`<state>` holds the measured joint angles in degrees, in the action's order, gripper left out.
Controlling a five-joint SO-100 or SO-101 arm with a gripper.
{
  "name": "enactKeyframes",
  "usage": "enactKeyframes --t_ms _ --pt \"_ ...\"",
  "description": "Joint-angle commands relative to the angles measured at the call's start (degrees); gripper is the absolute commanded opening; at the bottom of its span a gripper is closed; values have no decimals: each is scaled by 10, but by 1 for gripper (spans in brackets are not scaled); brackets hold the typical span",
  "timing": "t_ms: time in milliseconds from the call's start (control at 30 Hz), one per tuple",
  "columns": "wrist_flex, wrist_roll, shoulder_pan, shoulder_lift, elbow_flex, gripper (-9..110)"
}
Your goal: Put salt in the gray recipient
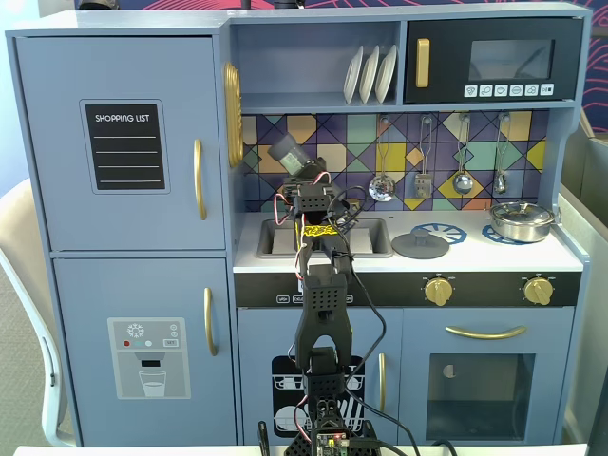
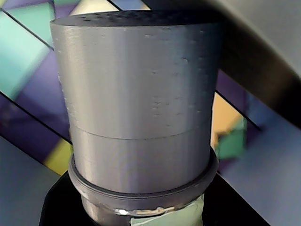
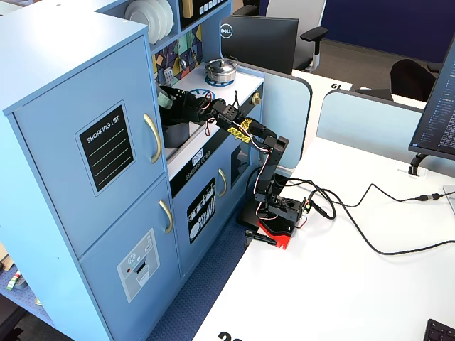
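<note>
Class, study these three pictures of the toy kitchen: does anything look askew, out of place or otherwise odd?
Yes. The salt is held tilted by the gripper above the sink instead of standing upright. Also, a flat gray round lid lies on the countertop with no pot under it.

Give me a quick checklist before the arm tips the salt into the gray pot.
1. Salt shaker held: ok. The salt shaker is off the counter, tilted, in the gripper; its cap fills the wrist view.
2. Grip firmness: cannot tell, the fingers are not clearly seen.
3. Pot under the shaker: cannot tell. A dark pot sits in the sink area below the arm, but the alignment is unclear.
4. Pot uncovered: ok, probably. A flat lid lies on the counter.
5. Silver pan out of the way: ok, far right.
</note>
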<state>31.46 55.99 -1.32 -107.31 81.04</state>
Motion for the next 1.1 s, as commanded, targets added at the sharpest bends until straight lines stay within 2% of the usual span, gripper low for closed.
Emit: enactKeyframes --t_ms 0,167,300,533,733,1067 --pt "-18 -13 -35 -9 -90 0" --pt "-21 -47 -40 16 -143 0" --pt "-21 -158 0 14 -146 0" --pt "-35 -490 125 5 -145 0" --pt "-51 -736 252 2 -136 0" --pt "-174 -1194 435 7 -56 0"
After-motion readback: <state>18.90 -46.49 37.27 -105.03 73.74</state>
